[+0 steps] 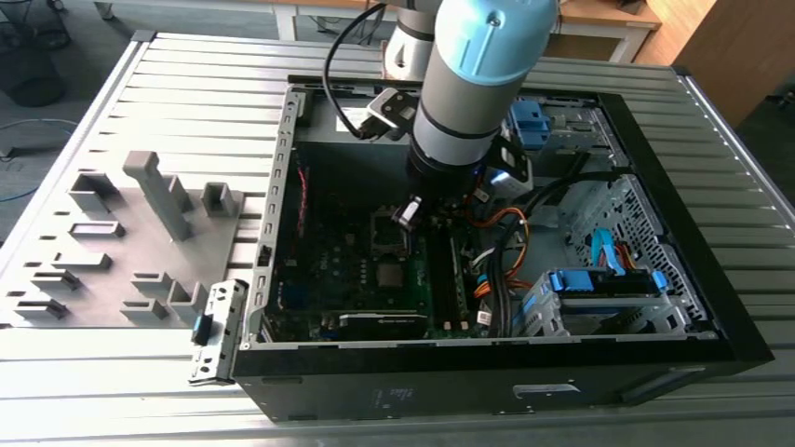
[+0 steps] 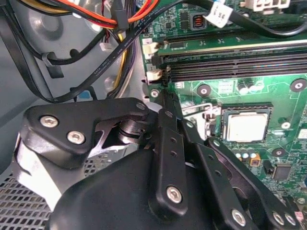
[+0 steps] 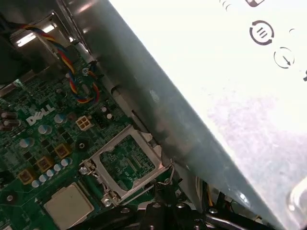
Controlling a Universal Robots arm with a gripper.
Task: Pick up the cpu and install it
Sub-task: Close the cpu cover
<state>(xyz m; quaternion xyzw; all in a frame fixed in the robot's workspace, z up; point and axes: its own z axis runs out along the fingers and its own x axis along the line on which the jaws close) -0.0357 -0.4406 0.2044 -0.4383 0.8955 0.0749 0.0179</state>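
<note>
Cpu [image 2: 246, 127] lying flat inside black frame [image 2: 244, 105], metal plate [image 3: 127, 160] hinged open alongside, so likely seated but unclamped; 6 o'clock of gripper [image 1: 407, 216] in exterior view, gripper fully shut.

The motherboard [image 2: 249, 96] is being shown in deep green, dotted with little silver solder points. A pale silvery-grey face is being worn by the cpu [image 2: 246, 127]. The gripper [image 2: 204, 129] linkage is being seen in matte black with shiny screw heads. Red, orange and yellow are being mixed through the cables [image 2: 120, 19], and the drive clips [image 1: 602, 282] are being done in bright blue.
</note>
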